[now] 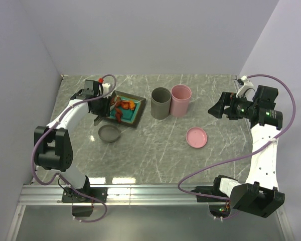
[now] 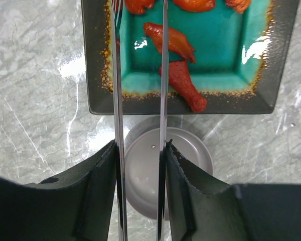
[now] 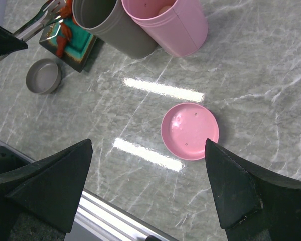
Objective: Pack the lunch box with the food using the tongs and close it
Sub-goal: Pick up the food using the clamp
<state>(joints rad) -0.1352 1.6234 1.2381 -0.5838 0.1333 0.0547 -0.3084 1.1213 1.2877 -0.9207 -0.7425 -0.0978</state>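
My left gripper (image 2: 140, 148) is shut on the silver tongs (image 2: 164, 75), one thin arm against each finger. The tongs stand a little apart and reach over the square dark plate (image 2: 95, 60) with the teal centre. Orange-red food chunks (image 2: 169, 41) lie on the plate, one just right of the right tong arm. From above, the left gripper (image 1: 104, 108) sits at the plate's left edge. The lunch box is a grey cylinder (image 1: 160, 103) and a pink cylinder (image 1: 181, 100), both without lids. Something pale (image 3: 163, 9) lies inside the pink one. My right gripper (image 3: 148, 144) hangs open and holds nothing.
A grey lid (image 2: 165, 170) lies on the table just in front of the plate, under my left fingers. A pink lid (image 3: 189, 131) lies below the right gripper. The metal rail (image 1: 150, 193) runs along the near table edge.
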